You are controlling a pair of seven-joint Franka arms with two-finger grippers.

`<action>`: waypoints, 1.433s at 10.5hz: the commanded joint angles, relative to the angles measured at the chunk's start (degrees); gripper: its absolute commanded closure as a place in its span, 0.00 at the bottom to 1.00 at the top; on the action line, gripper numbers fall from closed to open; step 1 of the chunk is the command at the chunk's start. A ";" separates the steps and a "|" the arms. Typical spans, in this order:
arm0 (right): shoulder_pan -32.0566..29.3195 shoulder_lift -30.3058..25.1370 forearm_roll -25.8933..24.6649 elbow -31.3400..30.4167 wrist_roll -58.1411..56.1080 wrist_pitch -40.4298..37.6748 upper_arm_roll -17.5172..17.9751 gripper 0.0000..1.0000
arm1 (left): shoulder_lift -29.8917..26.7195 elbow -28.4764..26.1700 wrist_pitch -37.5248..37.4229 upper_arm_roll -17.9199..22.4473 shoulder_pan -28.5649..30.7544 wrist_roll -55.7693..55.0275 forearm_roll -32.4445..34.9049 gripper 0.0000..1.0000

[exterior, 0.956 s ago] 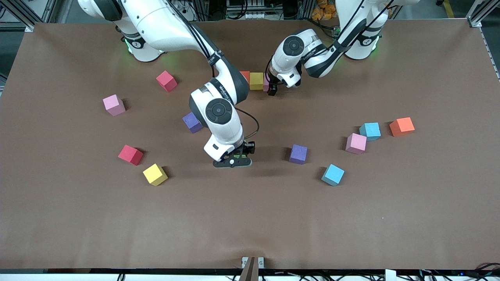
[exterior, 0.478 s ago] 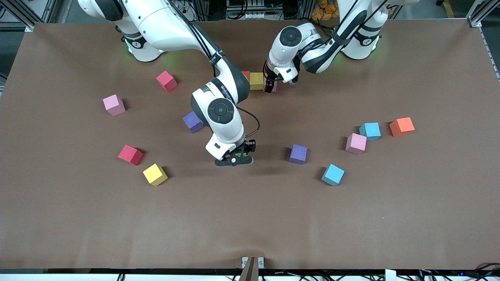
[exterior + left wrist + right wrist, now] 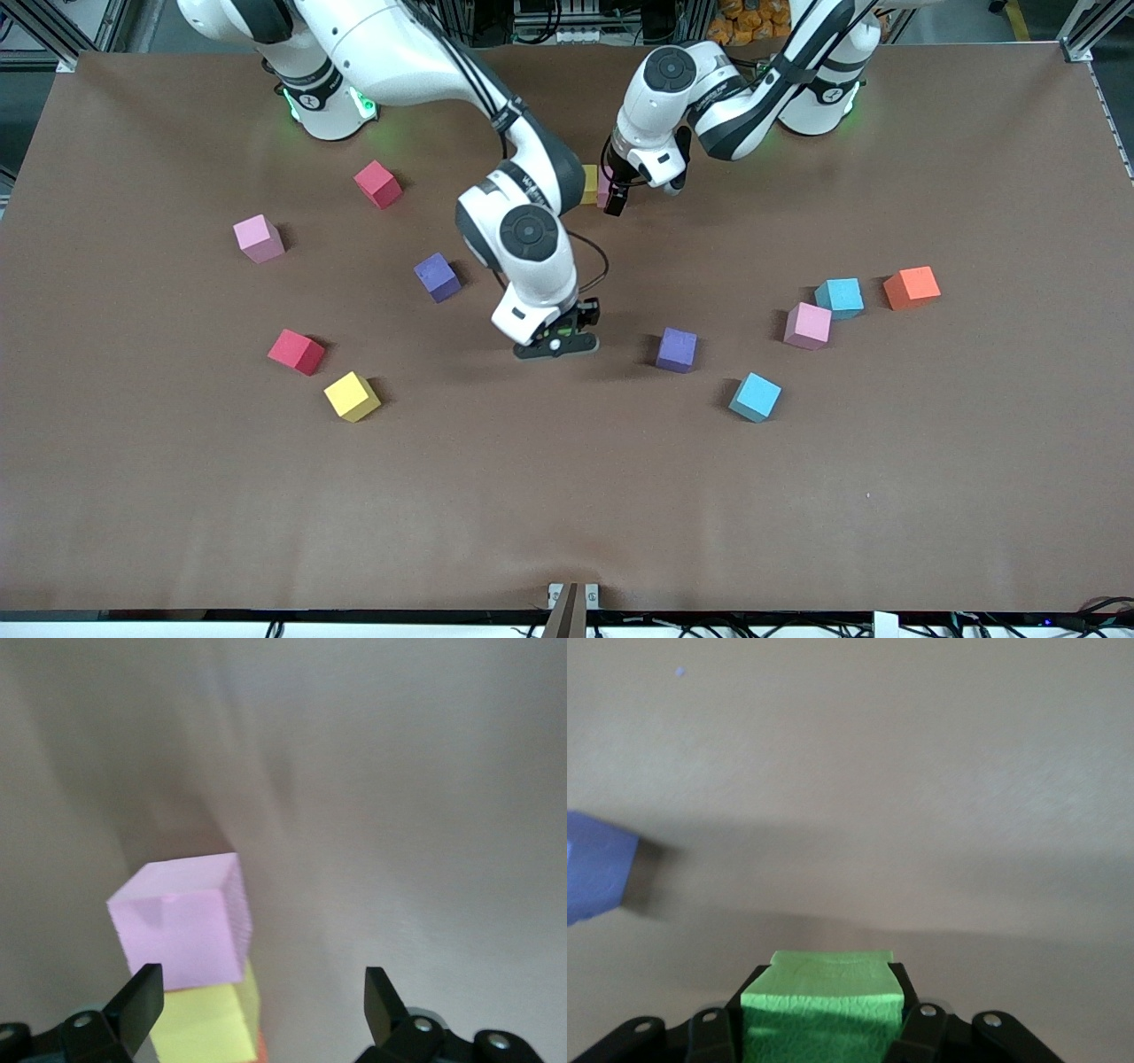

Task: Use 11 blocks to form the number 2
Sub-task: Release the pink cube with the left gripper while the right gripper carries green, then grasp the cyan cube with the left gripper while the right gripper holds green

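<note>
Front view: row of blocks near arm bases mostly hidden by right arm; only yellow block [image 3: 589, 183] and pink block [image 3: 606, 188] edges showing, orange one under yellow barely visible in left wrist view. Green block [image 3: 822, 997] seen only in right wrist view, clamped in right end effector [image 3: 557, 345], raised over bare surface [image 3: 567, 496] beside purple block [image 3: 678, 349]. Left end effector [image 3: 620, 197] spread wide, empty, just above pink block end of row. Since a second ago, right end effector shifted toward purple block; left one lifted off pink block.
</note>
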 commanded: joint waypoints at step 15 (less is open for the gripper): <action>18.85 -6.77 -0.47 -21.73 18.64 16.01 0.03 1.00 | 11.93 26.83 -27.94 20.76 13.70 97.28 7.52 0.00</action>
